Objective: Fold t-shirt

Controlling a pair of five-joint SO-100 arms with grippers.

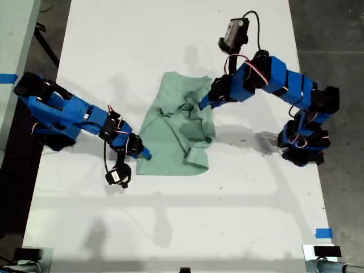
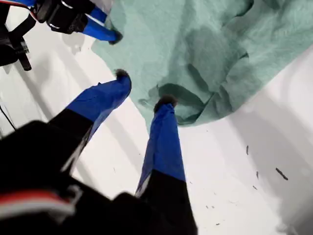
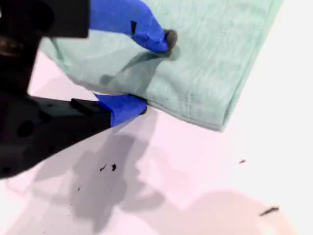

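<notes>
The t-shirt point(image 2: 220, 54) runs off the first wrist view's edge. In the second wrist view one finger point(image 3: 124, 106) slips under the hem, its tip still showing. No white tag shows among the bunched folds.

Bench point(image 1: 170, 227): one long white top, running from the near edge to the far edge of the exterior view, with grey floor point(image 1: 335, 34) showing on either side. Surface matt, marked with small dark specks and scuffs point(image 2: 281, 174) here and there.

Lying directly on my bench:
- T-shirt point(image 1: 176, 142), pale mint green, rumpled and partly folded over itself, near the middle of the top.
- Base of one blue arm point(image 1: 304, 142), toward the exterior view's right edge.
- Base of the other blue arm point(image 1: 48, 133), toward the exterior view's left edge.
- Strip of blue tape point(image 1: 323, 233), near the front corner on the exterior view's right.
</notes>
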